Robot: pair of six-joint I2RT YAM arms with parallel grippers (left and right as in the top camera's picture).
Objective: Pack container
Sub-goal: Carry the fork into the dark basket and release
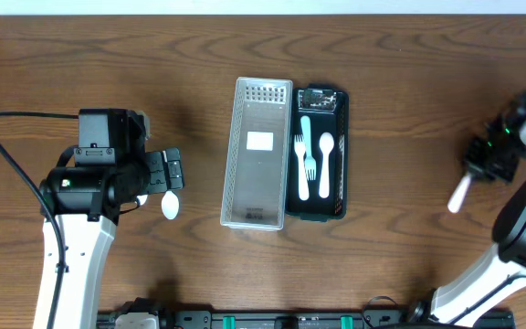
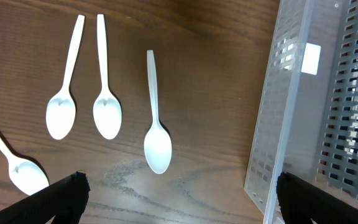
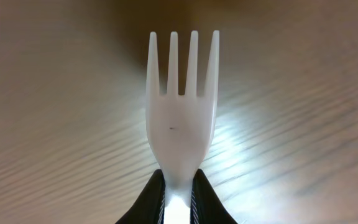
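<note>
A clear perforated container (image 1: 258,155) lies mid-table beside a black tray (image 1: 339,155). The tray holds a white fork (image 1: 305,163), a white spoon (image 1: 325,166) and a pale blue utensil (image 1: 305,128). My left gripper (image 1: 167,171) is open and empty, over several white spoons, one of which shows in the overhead view (image 1: 170,206). In the left wrist view the spoons (image 2: 156,143) lie side by side ahead of the wide-open jaws (image 2: 179,202), with the clear container (image 2: 291,124) to their right. My right gripper (image 1: 487,160) at the far right is shut on a white fork (image 3: 182,112) by its handle (image 1: 459,194).
The brown wooden table (image 1: 409,91) carries everything. The left arm's black cable (image 1: 12,164) loops at the left edge. The clear container's wall stands close to the left gripper's right finger (image 2: 328,199).
</note>
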